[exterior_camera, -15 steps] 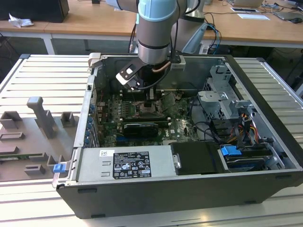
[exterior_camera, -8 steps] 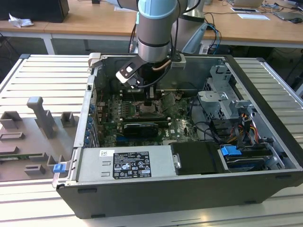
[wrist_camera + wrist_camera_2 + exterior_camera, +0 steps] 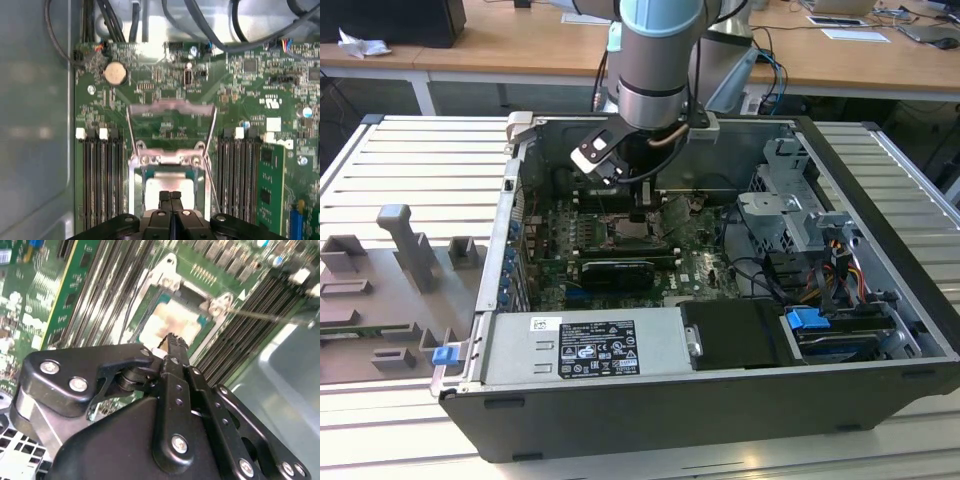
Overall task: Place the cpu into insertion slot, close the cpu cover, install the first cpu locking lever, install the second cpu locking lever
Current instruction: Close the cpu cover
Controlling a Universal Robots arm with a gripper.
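cpu (image 3: 168,181) lies flat in the insertion slot (image 3: 134,185), its pale top showing inside the metal rim, so by my reading step 1 of 4 is done. in the exterior view the slot sits on the green motherboard (image 3: 695,265) in the far part of the open case (image 3: 720,410), toward the exterior view's left of its middle, with the arm standing over it. the gripper (image 3: 170,196) hangs right over the chip with its 2 fingers drawn together and nothing between them. i cannot tell whether the tips touch the metal top. the cpu cover (image 3: 171,106) is swung open off the slot, beyond its hinge from the fingers, and the board shows through its cut-out. a thin lever rod (image 3: 265,316) stands out to one side of the socket. closing the cover looks like the step in hand. it calls for catching the cover's free edge and swinging it over the hinge onto the chip, without knocking the cpu askew.
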